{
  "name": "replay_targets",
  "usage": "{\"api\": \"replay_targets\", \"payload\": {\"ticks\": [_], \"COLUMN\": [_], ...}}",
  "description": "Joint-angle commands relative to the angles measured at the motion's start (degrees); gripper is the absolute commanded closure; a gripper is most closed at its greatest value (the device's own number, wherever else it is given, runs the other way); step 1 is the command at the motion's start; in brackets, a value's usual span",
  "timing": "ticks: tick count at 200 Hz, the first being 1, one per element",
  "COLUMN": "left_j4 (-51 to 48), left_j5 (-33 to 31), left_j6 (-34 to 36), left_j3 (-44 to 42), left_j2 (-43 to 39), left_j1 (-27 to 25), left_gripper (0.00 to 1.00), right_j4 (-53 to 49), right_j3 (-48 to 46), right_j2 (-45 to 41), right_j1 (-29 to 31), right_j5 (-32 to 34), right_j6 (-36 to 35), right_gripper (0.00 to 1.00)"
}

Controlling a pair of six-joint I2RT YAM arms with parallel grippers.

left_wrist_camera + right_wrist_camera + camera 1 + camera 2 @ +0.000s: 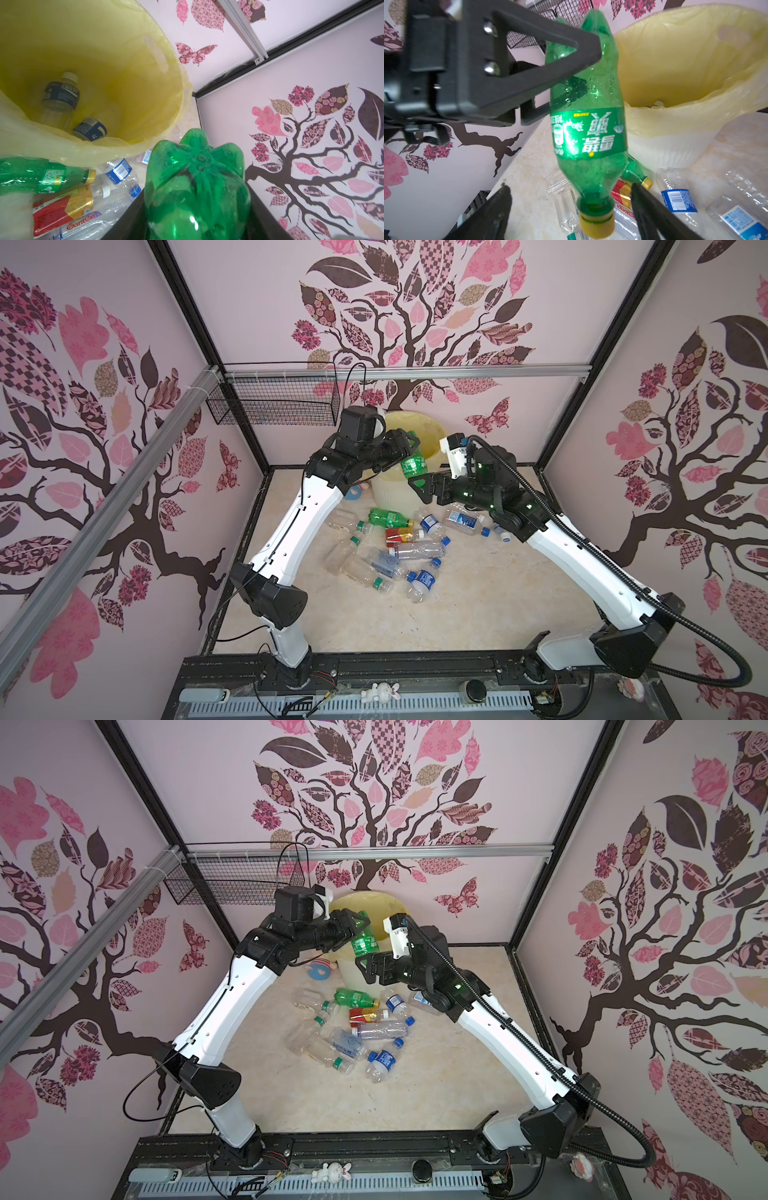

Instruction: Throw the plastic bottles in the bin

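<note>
Bottles bound for the bin: past a small white rabbit figurine (pixel 380 693) on the front rail, about a dozen plastic bottles (pixel 415 549) lie heaped on the pale marbled table (pixel 457 614). Most are clear with blue or green caps, among them a red-labelled bottle (pixel 401 536) and a capped green bottle (pixel 386 517). Above the heap's far edge the right gripper (pixel 417 489) reaches in with its jaws spread wide. One finger stands on each side of the yellow cap (pixel 597 224) of a green soft-drink bottle (pixel 588 128) and, as far as the right wrist view shows, touches neither cap nor neck. That bottle hangs upside down, base uppermost, clamped across its lower body by the left gripper (pixel 411 450), which alone appears to carry it. Gripping the wide end keeps the slim neck free and would let the bottle drop cap-first. It hangs at the near rim of the bin (pixel 436 427), a cream ribbed wastebasket with a pale yellow liner, and seems just short of the open mouth. The left arm likely must carry it a little farther before letting go. The spread right gripper under the cap and the bag-draped near rim lie closest to its path. Inside the bin two dark-labelled bottles (pixel 60 93) already lie at the bottom. A pink-and-blue plush doll (pixel 320 968) lies on the table just beside the bin, on the left arm's side. A black wire mesh basket (pixel 274 406) hangs on the back wall beyond.
</note>
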Motion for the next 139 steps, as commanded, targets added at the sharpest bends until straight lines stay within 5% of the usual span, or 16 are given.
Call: {"api": "replay_targets", "payload": {"ticks": [1,47,112,139], "left_j4": [4.74,11.7,23.34,23.97], "left_j5": [-6.19,-17.88,-26.81,-28.86], "left_j6": [1.66,8.89,20.82,20.69], "left_j3": [3.44,9.68,19.12,18.83], "left_j2": [-0.98,-0.11,1.86,3.62], "left_j1": [1.36,1.75,1.69,1.69], "left_gripper": [0.51,0.51,0.49,0.49], "right_j4": [0.56,-1.64,-1.45,-2.36], "right_j3": [3.93,9.19,11.91,11.37], "right_j2": [-0.65,0.52,1.4,0.83], "right_j1": [0.24,0.24,0.22,0.28], "right_j5": [2.35,6.9,8.91,9.46], "right_j6": [1.25,2.12,5.21,5.12], "right_gripper": [0.0,0.0,0.0,0.0]}}
